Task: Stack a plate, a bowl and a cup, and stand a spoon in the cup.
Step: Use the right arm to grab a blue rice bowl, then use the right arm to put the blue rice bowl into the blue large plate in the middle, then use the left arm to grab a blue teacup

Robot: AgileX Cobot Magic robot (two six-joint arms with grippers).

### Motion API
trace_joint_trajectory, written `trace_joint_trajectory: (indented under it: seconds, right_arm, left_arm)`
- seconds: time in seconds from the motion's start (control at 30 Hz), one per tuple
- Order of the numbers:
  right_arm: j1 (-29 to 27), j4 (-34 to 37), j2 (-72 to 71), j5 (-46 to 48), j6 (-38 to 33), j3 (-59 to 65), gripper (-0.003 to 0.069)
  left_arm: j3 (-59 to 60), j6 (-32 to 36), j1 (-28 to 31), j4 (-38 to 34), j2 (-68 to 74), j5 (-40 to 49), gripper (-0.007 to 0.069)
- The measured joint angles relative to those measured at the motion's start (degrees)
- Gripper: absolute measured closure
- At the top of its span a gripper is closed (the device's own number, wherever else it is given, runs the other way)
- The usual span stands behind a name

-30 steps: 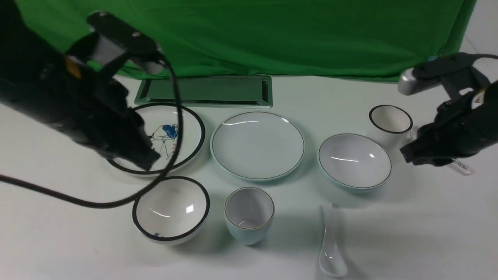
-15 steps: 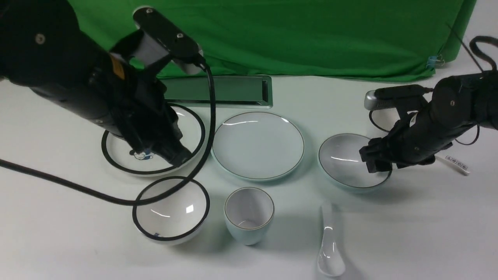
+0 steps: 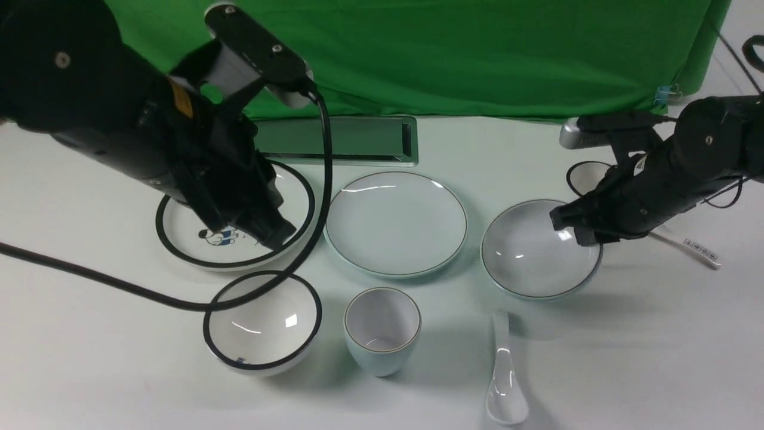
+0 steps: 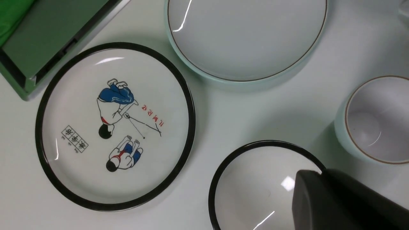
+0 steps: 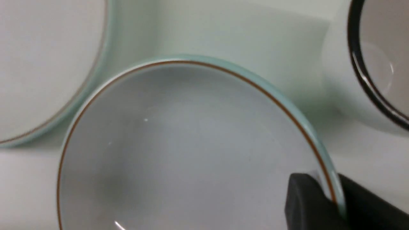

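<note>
Light: bright, even, diffuse.
Shadows: soft, falling right of the cup (image 3: 382,331) and spoon (image 3: 506,382).
Glare: small white streaks on the plate (image 3: 395,224) and bowl (image 3: 525,260).
Focus: right wrist view blurred; front view sharp.

A cartoon plate (image 4: 115,126) sits near a black-rimmed bowl (image 3: 262,322); a printed handle (image 3: 695,246), probably a spoon's, lies by a black-rimmed cup (image 3: 588,177).

A lab test bench: green backdrop cloth (image 3: 447,54) behind a white table (image 3: 627,358).
</note>
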Motion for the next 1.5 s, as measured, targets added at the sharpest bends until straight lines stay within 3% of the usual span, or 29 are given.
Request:
trace_joint_trajectory:
  seconds: [0.2,0.43,0.73,0.87,0.97,1.07,1.13,1.23,1.33,1.5]
  right_arm:
    - [5.1,8.7,1.5,1.2,-7.9,-11.2,0.0582]
    - [9.7,10.0,15.1,1.6,-7.3,-25.5,0.0582]
    - [10.5,10.8,26.0,3.2,-3.6,-33.2,0.0569]
    - [10.5,10.6,26.0,3.4,-3.5,-33.6,0.0473]
    - [10.5,9.3,26.0,8.0,-3.8,-36.2,0.0245]
    - [10.1,6.8,25.3,16.7,-6.2,-40.7,0.0104]
    - [9.8,4.3,24.2,22.1,-7.2,-43.1,0.0083]
    - [8.9,-1.3,19.9,31.9,-9.1,-46.8,0.0112]
    - [8.1,-6.7,14.5,36.2,-9.2,-46.9,0.0144]
    - [6.7,-9.8,5.2,37.4,-9.0,-43.1,0.0151]
  left_arm:
    - [0.0,0.0,0.0,0.0,0.0,-0.6,0.0653]
    - [0.0,0.0,0.0,0.0,0.0,0.1,0.0653]
    - [0.0,0.0,0.0,0.2,0.0,1.7,0.0653]
    - [0.0,-0.4,0.0,0.2,0.0,0.8,0.0653]
    - [0.0,-2.7,0.0,0.2,0.0,-1.1,0.0631]
    - [0.0,-3.3,0.0,-1.9,0.7,-1.3,0.0573]
    - [0.0,-2.6,-0.5,-3.9,1.7,-1.5,0.0506]
    - [0.0,0.6,-3.8,-6.4,5.3,-1.5,0.0344]
    - [-0.1,-0.3,-7.5,-5.7,9.9,-2.2,0.0202]
    - [-0.4,-7.3,-9.7,-1.8,17.2,-4.2,0.0081]
